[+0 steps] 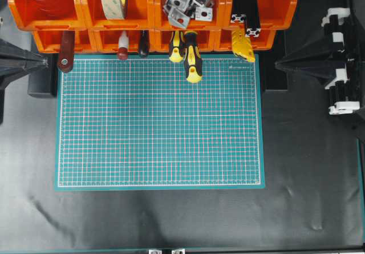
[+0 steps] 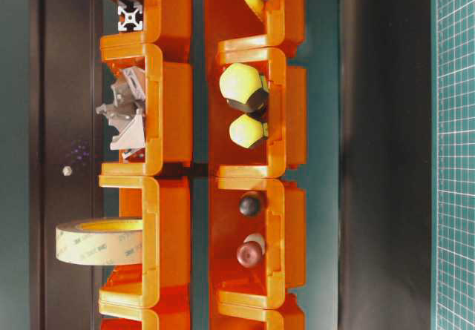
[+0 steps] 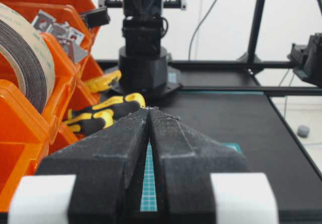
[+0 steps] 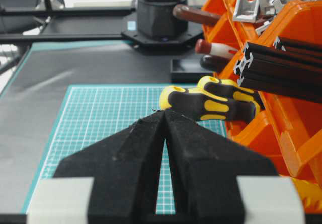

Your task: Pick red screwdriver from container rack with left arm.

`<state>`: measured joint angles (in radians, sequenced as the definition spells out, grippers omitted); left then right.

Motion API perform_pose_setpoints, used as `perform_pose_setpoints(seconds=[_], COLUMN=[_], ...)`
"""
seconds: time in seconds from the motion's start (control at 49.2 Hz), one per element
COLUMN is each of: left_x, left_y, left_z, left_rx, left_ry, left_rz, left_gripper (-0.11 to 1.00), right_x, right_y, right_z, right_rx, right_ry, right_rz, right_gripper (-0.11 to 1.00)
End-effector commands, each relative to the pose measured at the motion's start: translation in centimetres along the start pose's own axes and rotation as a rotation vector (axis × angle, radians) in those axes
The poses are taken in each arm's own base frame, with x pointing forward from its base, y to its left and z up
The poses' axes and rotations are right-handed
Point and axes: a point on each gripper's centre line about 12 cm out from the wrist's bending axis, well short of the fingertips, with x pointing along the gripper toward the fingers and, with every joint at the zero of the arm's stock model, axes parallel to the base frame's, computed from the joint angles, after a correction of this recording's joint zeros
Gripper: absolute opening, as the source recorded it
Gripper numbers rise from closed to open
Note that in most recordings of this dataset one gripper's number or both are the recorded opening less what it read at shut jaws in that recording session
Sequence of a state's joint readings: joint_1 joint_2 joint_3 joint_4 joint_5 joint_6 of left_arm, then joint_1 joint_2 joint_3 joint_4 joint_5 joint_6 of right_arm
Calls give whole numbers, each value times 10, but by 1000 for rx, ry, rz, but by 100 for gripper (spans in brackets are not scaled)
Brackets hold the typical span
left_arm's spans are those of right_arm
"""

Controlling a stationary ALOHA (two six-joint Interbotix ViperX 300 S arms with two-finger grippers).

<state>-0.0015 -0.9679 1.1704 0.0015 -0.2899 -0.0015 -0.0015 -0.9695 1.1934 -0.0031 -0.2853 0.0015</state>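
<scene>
I see a bright orange container rack above my teal cutting mat, which carries a fine white grid. The red screwdriver shows a white handle with a dark red cap. Two screwdrivers wear yellow-and-black handles. The tabletop is black, and both grippers are black with white blocks.

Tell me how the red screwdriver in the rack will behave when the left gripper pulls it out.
The red screwdriver is slim with a round red end cap, so it will likely roll once set down. It looks light and stiff. Its smooth, narrow handle may slip or pivot between the pads, and the black handle close beside it could get nudged.
</scene>
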Motion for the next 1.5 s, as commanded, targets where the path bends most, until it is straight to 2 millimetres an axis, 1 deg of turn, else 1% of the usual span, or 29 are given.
perform_pose_setpoints(seconds=[0.0, 0.02, 0.041, 0.081, 0.102, 0.142, 0.163, 0.386, 0.529, 0.569, 0.691, 0.813, 0.915, 1.057, 1.138, 1.26, 1.362, 1.484], left_x=[8, 9, 11, 13, 14, 16, 16, 25, 39, 44, 61, 77, 83, 91, 97, 109, 119, 129], left_y=[-1, -1, -1, -1, -2, -3, -3, -11, -14, -15, -15, -20, -20, -32, -37, -49, -59, -70], left_z=[20, 24, 27, 34, 39, 46, 50, 92, 111, 112, 107, 106, 99, 74, 61, 47, 31, 7], left_rx=[43, 45, 45, 53, 54, 60, 62, 71, 93, 113, 211, 311, 387, 564, 661, 765, 849, 963], left_ry=[-1, 5, 15, 32, 41, 61, 72, 216, 363, 427, 594, 626, 673, 797, 857, 873, 905, 973], left_rz=[-12, -11, -10, -10, -12, -17, -19, -50, -60, -63, -72, -93, -86, -98, -73, -27, 45, 203], left_gripper=[6, 6, 6, 3, 0, 0, 0, 0, 0, 0, 0, 0, 0, 0, 0, 0, 0, 0], right_x=[3, 3, 3, 3, 3, 3, 2, 0, -2, -3, -4, -5, -5, -7, -9, -10, -10, -10], right_y=[1, 1, 2, 2, 2, 2, 2, 2, 2, 2, 3, 5, 6, 6, 5, 5, 5, 5], right_z=[14, 16, 16, 17, 17, 17, 17, 26, 34, 35, 36, 39, 39, 37, 38, 36, 31, 29], right_rx=[19, 21, 24, 33, 39, 59, 66, 120, 120, 122, 125, 125, 125, 126, 140, 163, 172, 184], right_ry=[-40, -43, -43, -46, -46, -47, -49, -77, -99, -99, -99, -103, -90, -61, -59, -38, -2, 10], right_rz=[6, 7, 9, 10, 10, 11, 13, 16, 17, 17, 21, 32, 34, 32, 33, 30, 25, 24], right_gripper=[2, 2, 4, 8, 5, 1, 0, 0, 0, 0, 0, 0, 0, 0, 0, 0, 0, 0])
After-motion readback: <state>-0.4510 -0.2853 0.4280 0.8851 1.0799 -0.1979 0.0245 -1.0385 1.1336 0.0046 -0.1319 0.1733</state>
